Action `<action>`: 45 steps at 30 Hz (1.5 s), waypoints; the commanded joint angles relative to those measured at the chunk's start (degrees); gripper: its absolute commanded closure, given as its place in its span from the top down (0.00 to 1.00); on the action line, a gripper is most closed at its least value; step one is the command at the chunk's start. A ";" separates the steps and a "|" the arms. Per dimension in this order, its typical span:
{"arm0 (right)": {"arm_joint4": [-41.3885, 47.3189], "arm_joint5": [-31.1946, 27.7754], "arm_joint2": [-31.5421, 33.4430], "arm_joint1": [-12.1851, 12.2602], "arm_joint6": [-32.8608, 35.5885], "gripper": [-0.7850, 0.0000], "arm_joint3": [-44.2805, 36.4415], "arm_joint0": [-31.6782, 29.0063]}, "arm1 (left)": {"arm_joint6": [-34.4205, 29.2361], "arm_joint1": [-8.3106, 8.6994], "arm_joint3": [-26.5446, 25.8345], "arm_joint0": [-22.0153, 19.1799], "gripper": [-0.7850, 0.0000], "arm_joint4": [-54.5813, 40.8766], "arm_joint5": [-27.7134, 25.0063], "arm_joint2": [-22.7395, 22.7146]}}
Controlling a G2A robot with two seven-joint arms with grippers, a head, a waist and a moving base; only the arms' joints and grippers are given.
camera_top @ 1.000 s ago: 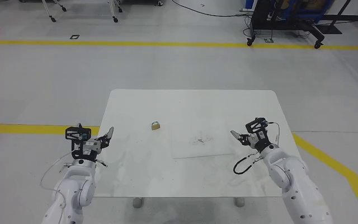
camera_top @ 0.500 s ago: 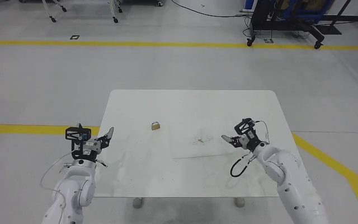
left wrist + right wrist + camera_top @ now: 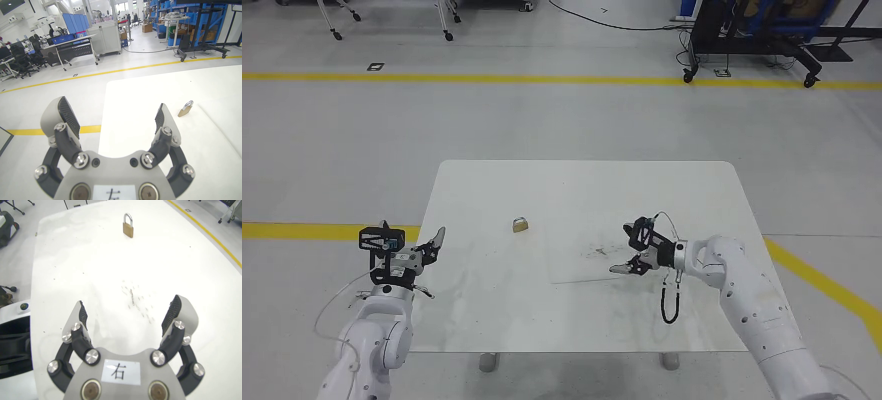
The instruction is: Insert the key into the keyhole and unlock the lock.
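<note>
Counter (image 3: 582,190): white, rounded corners, scuffed with small dark marks around the middle.

Left hand (image 3: 112,106): held at the counter's left edge, on the robot's side. Fingers are spread wide, with nothing between the ribbed black pads (image 3: 69,115).

Right hand (image 3: 129,300): held low over the counter, right of centre. Fingers are spread wide, with nothing gripped. The key is seen on the counter just ahead of the fingertips, roughly in line with the gap between them.

Lock (image 3: 128,229): a small padlock with a brass-coloured body and a silver shackle. Both shackle legs are seen going into the body. It is placed left of centre on the counter, well apart from both hands and well apart from the key. It stands upright, with the shackle up.

Key (image 3: 132,297): small, thin, silver-grey, lying flat on the counter among the scuff marks, touched by nothing. Its long axis is pointed roughly toward the lock. Finer detail cannot be made out.

Labels: a white label (image 3: 121,371) with one dark printed character is fixed to the right hand's base plate. A similar one (image 3: 113,192) is partly seen on the left hand's plate.
</note>
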 commanded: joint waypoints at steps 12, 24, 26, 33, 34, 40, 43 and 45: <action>-8.16 -0.04 -8.77 -1.13 -3.39 0.84 4.33 6.79 | 0.00 0.00 0.00 0.00 1.00 0.00 0.00 0.00; -14.17 0.74 -14.32 -1.87 -8.48 0.65 8.14 10.10 | 0.00 0.00 0.00 0.00 1.00 0.00 0.00 0.00; -15.04 1.38 -14.70 -1.88 -9.03 0.53 8.52 10.45 | 0.00 0.00 0.00 0.00 1.00 0.00 0.00 0.00; -15.47 2.22 -15.66 -2.03 -11.25 0.02 10.57 11.70 | 0.00 0.00 0.00 0.00 1.00 0.00 0.00 0.00; -15.57 2.29 -15.80 -2.05 -11.50 0.00 10.84 11.90 | 0.00 0.00 0.00 0.00 1.00 0.00 0.00 0.00; -16.18 3.52 -16.16 -2.05 -12.18 0.00 11.95 12.80 | 0.00 0.00 0.00 0.00 1.00 0.00 0.00 0.00; -16.42 3.91 -15.27 -1.59 -13.62 0.00 10.69 12.41 | 0.00 0.00 0.00 0.00 1.00 0.00 0.00 0.00; -16.59 4.05 -14.20 -1.07 -14.77 0.00 8.93 11.57 | 0.00 0.00 0.00 0.00 1.00 0.00 0.00 0.00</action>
